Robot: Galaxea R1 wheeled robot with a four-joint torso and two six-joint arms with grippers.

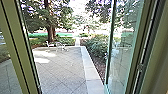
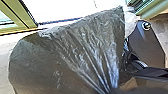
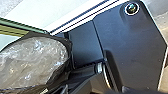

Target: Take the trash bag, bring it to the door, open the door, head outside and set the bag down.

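Though dark, trash bag (image 2: 65, 57) shiny along its creases; paving (image 1: 61, 63) ahead

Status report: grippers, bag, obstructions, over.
Gripper state unclear. Dark plastic trash bag, gathered, by left wrist. Green-framed glass door open on right; gap ahead onto grey paving.

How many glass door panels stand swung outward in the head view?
1: the glass door panel on the right, angled out toward the paved yard. Any beyond the picture's edges would be hidden.
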